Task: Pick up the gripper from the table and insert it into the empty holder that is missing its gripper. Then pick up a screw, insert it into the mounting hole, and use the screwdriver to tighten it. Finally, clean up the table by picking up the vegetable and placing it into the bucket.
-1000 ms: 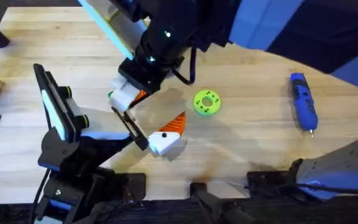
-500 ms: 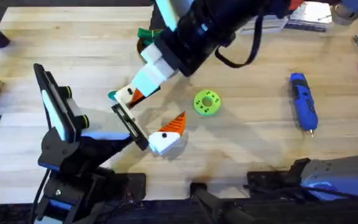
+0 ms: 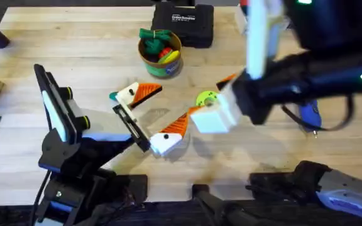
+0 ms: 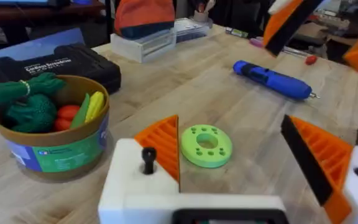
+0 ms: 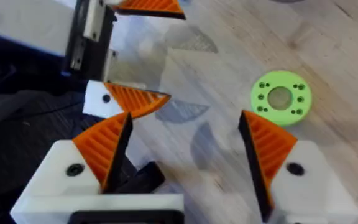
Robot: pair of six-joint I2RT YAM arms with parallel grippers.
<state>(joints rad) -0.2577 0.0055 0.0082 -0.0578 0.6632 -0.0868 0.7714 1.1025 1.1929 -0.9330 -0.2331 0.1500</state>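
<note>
- My right claw [image 5: 184,118] hangs wide open over the middle of the counter [image 3: 93,56]. Its two orange ribbed pads [image 5: 107,146] stand well apart with nothing between them.
- Seen from overhead, that claw sits just above the green disc [image 3: 206,99] and covers part of it.
- My left claw [image 3: 144,135] is wide open. The holder [image 3: 129,124] shows as a thin black bar running from 10 o'clock to 4 o'clock. At its 4 o'clock end sits a white block with an orange wedge [image 3: 168,135].
- The gripper [image 3: 138,94] is a finger of my left claw, held above the counter at the holder's 10 o'clock end. Its orange wedge points toward 3 o'clock.
- The vegetable [image 3: 113,96], a small teal piece, shows right beside the gripper's white end at its 9 o'clock side.
- The bucket [image 3: 160,53] stands at 1 o'clock from the gripper, near it, with green, red and yellow toy pieces inside.
- A black case [image 3: 182,25] lies just beyond the bucket at 1 o'clock.
- The screwdriver [image 4: 272,79] lies flat on the counter, well off at 3 o'clock from the green disc and partly under my right arm in the overhead view.
</note>
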